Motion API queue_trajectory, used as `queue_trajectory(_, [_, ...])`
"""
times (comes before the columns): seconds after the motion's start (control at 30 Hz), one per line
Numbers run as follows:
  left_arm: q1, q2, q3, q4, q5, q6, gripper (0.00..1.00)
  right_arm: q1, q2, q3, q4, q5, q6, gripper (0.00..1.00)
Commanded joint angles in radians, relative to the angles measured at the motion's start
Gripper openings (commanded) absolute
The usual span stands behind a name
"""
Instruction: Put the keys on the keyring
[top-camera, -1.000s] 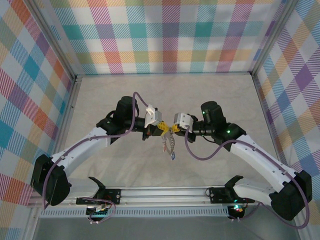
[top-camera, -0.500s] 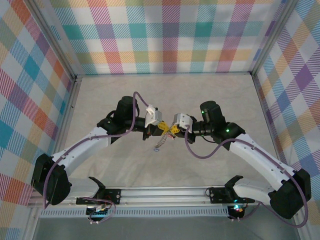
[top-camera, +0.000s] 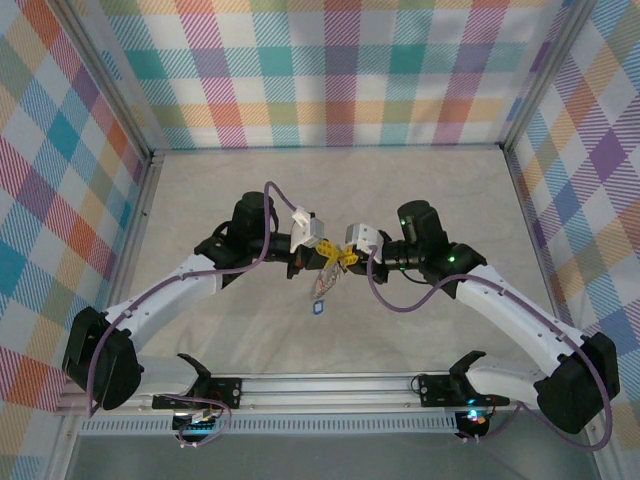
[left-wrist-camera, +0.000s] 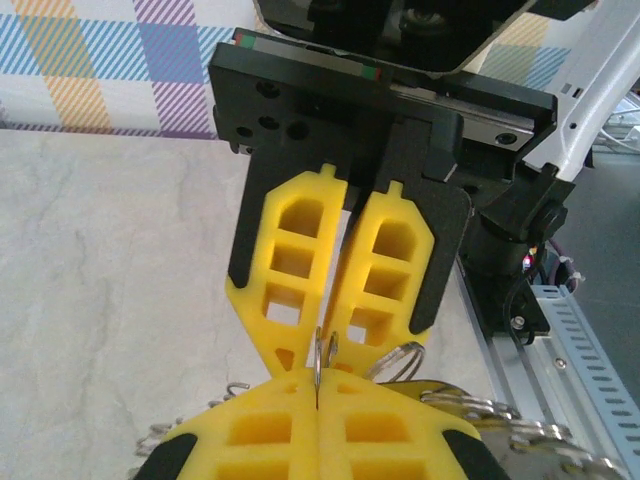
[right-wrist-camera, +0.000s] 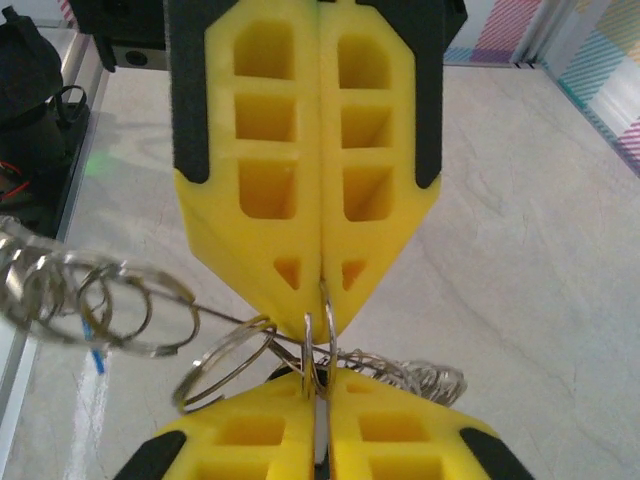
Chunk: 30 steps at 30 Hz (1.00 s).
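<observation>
Above table (top-camera: 430, 200) | left fingers (right-wrist-camera: 265, 150) clamped on keyring (right-wrist-camera: 316, 345) | right fingers (left-wrist-camera: 300, 240) slightly open around it | keys (top-camera: 319, 303) dangling

Robot lab enclosure: plaid walls (top-camera: 330, 70), marbled tabletop (top-camera: 330, 190), aluminium mounting rail (top-camera: 330, 385).

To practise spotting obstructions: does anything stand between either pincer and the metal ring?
Nothing visible does. The left pincer and the right pincer meet tip to tip, the left one nipping the thin ring directly; the chain of small rings hangs off to one side.
</observation>
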<state>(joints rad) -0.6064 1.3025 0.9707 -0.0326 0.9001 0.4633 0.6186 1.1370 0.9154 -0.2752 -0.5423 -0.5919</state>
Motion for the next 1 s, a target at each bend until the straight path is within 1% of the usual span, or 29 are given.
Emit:
queue_trajectory(0.0, [-0.021, 0.006, 0.002, 0.083, 0.035, 0.003, 0.00, 0.020, -0.031, -0.011, 0.077, -0.027, 0.000, 0.16])
queue_trajectory(0.1, [-0.020, 0.006, 0.006, 0.077, 0.035, 0.009, 0.00, 0.019, -0.051, -0.013, 0.054, -0.024, -0.013, 0.21])
queue_trajectory(0.27, [-0.021, 0.005, 0.009, 0.076, 0.035, 0.012, 0.00, 0.018, -0.066, -0.010, 0.006, -0.041, -0.028, 0.20])
queue_trajectory(0.33, [-0.020, 0.003, 0.011, 0.075, 0.036, 0.012, 0.00, 0.018, -0.073, -0.018, 0.015, -0.031, -0.025, 0.18])
queue_trajectory(0.4, [-0.021, 0.004, 0.011, 0.076, 0.037, 0.010, 0.00, 0.018, -0.074, -0.020, 0.018, -0.022, -0.026, 0.10])
queue_trajectory(0.43, [-0.021, 0.003, 0.011, 0.076, 0.038, 0.010, 0.00, 0.019, -0.073, -0.021, 0.020, -0.019, -0.028, 0.09])
queue_trajectory(0.5, [-0.021, 0.004, 0.012, 0.076, 0.039, 0.009, 0.00, 0.018, -0.070, -0.025, 0.026, -0.011, -0.028, 0.11])
queue_trajectory(0.57, [-0.021, 0.004, 0.011, 0.076, 0.044, 0.011, 0.00, 0.018, -0.068, -0.036, 0.050, 0.007, -0.023, 0.21])
queue_trajectory(0.6, [-0.021, 0.002, 0.009, 0.078, 0.052, 0.014, 0.00, 0.018, -0.069, -0.040, 0.057, 0.014, -0.023, 0.22])
queue_trajectory(0.67, [-0.021, 0.002, 0.008, 0.082, 0.065, 0.015, 0.00, 0.018, -0.065, -0.038, 0.057, 0.015, -0.025, 0.21])
queue_trajectory(0.7, [-0.021, 0.003, 0.006, 0.082, 0.071, 0.015, 0.00, 0.017, -0.062, -0.035, 0.058, 0.013, -0.026, 0.19])
queue_trajectory(0.73, [-0.020, 0.005, 0.010, 0.083, 0.072, 0.014, 0.00, 0.018, -0.059, -0.032, 0.058, 0.009, -0.026, 0.14])
queue_trajectory(0.8, [-0.021, 0.009, 0.014, 0.076, 0.077, 0.015, 0.00, 0.018, -0.054, -0.023, 0.054, 0.003, -0.029, 0.11])
queue_trajectory(0.97, [-0.022, 0.021, 0.025, 0.052, 0.091, 0.031, 0.00, 0.019, -0.062, -0.024, 0.062, -0.008, -0.025, 0.10])
